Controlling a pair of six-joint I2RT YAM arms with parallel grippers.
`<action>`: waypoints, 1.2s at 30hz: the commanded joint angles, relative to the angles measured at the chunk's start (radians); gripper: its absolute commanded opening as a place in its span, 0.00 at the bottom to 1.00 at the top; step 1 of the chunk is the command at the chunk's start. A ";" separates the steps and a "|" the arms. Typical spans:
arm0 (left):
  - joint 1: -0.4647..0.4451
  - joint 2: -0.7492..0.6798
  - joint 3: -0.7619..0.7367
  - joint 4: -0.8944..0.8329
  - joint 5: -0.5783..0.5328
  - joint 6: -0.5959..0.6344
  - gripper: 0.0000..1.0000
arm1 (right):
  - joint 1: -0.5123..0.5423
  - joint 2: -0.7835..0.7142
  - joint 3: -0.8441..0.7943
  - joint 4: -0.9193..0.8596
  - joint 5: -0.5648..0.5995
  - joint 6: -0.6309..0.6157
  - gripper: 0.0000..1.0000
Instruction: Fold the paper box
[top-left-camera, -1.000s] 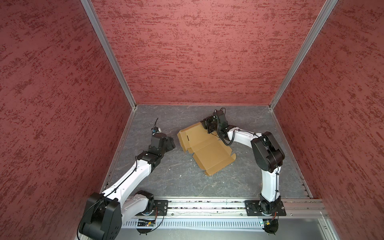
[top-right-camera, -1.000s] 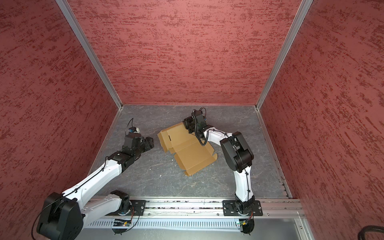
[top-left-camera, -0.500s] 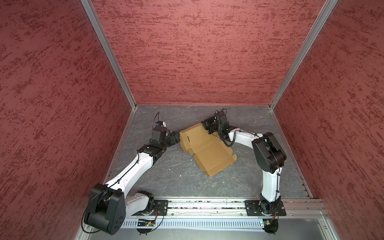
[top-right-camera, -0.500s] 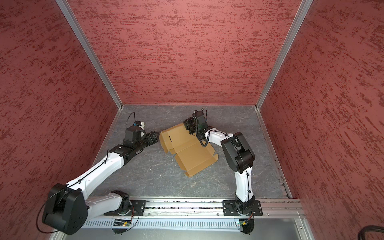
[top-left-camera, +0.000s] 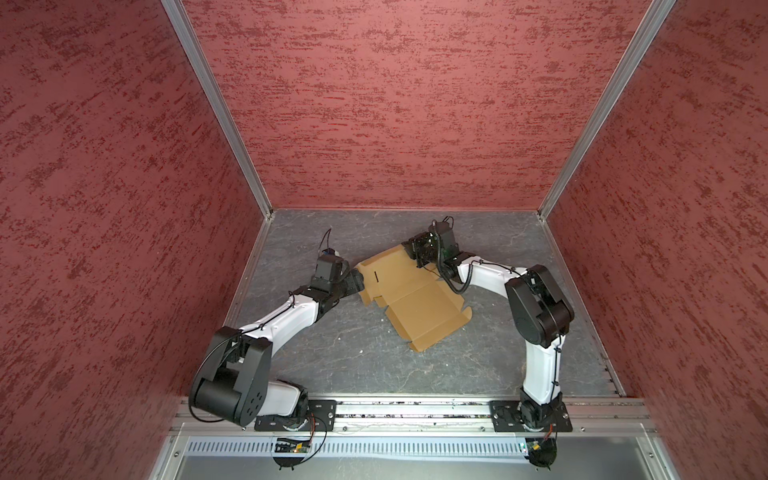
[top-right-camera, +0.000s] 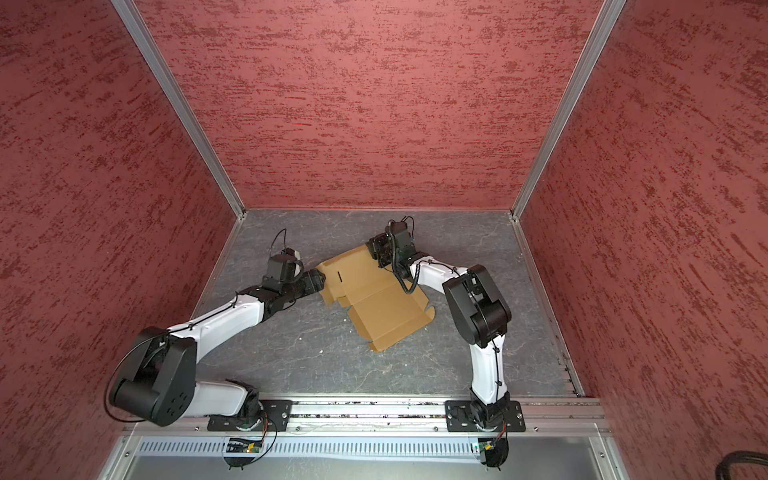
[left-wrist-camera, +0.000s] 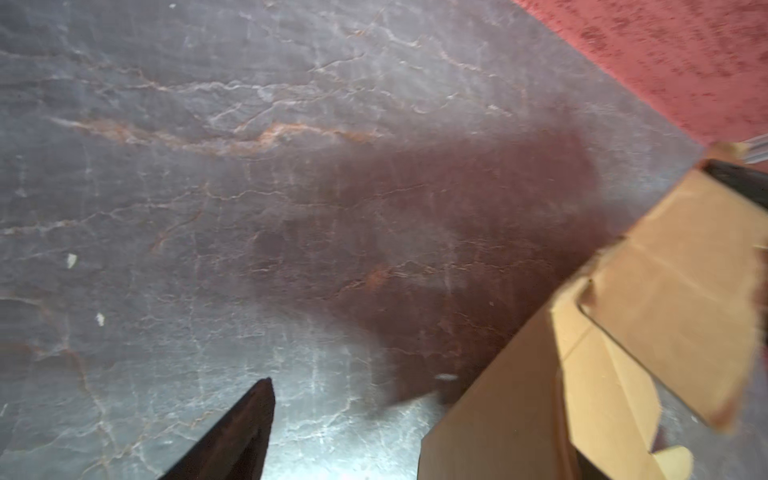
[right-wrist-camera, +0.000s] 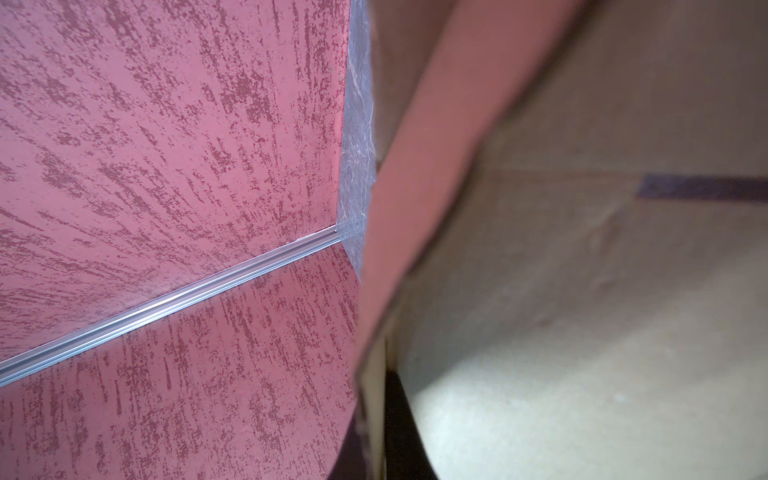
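Both top views are bright, sharp and evenly lit from overhead. The grey counter (top-left-camera: 332, 353) shows only soft, short shadows beneath the arms (top-left-camera: 291, 320). Wide-angle stretch makes the red walls (top-left-camera: 104, 166) splay outward toward the picture corners. The left wrist view is smeared and soft, with a broad reddish-brown shadow across the counter and a white glare patch beside it. In the right wrist view the paper box (right-wrist-camera: 582, 291) is too close and out of focus, with one bright pool of light on it. The wall behind is sharper, its texture streaked toward the edges.
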 joint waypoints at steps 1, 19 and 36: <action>0.018 0.002 0.024 -0.003 -0.043 0.005 0.81 | -0.012 -0.051 0.002 0.011 0.004 0.071 0.08; 0.033 -0.286 -0.015 -0.067 -0.036 0.002 0.82 | -0.012 -0.037 0.011 0.018 0.002 0.072 0.08; 0.090 -0.259 -0.045 -0.083 -0.024 0.000 0.80 | -0.012 -0.054 -0.019 0.105 -0.062 -0.013 0.07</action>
